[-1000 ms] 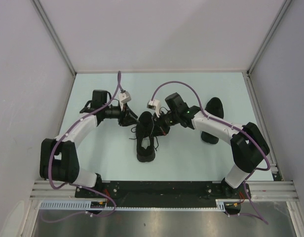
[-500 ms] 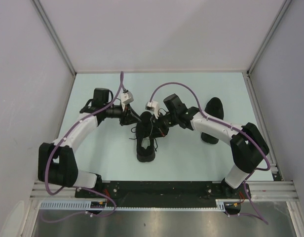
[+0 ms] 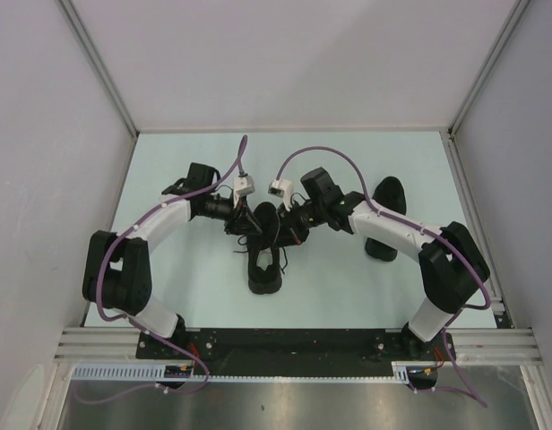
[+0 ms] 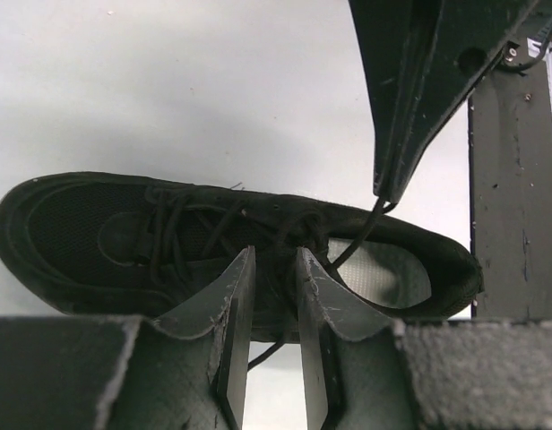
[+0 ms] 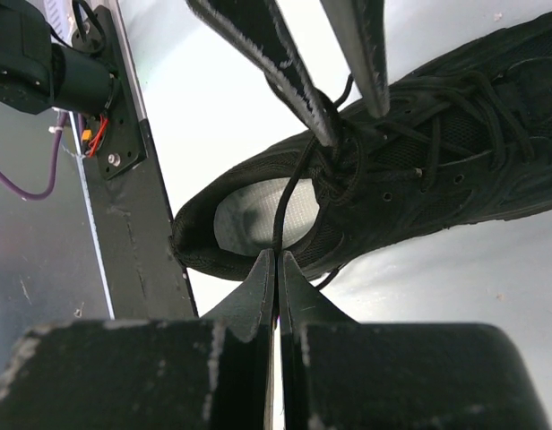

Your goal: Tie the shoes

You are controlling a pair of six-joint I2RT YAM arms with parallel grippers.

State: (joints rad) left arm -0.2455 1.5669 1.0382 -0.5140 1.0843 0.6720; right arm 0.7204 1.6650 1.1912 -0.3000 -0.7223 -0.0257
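The black sneaker [image 3: 263,262] lies mid-table, toe towards the back. It also shows in the left wrist view [image 4: 88,228] and in the right wrist view [image 5: 455,193], where its grey insole [image 5: 249,215] is visible. My left gripper [image 3: 248,221] hangs over the lacing, jaws a little apart and astride the laces [image 4: 274,254]. My right gripper [image 3: 291,227] is shut on a thin black lace [image 5: 294,193] and holds it taut from the eyelets out over the shoe's opening [image 5: 277,257]. In the left wrist view the right gripper [image 4: 388,190] comes in from the top right with that lace at its tip.
A second black shoe [image 3: 384,218] lies at the right, partly under the right arm. The black base rail [image 3: 294,345] runs along the near edge. White walls close in the left, back and right sides.
My left arm has shifted a little, and its gripper, already at the laces, has narrowed its jaws. The right gripper has stayed about where it was, with the lace.
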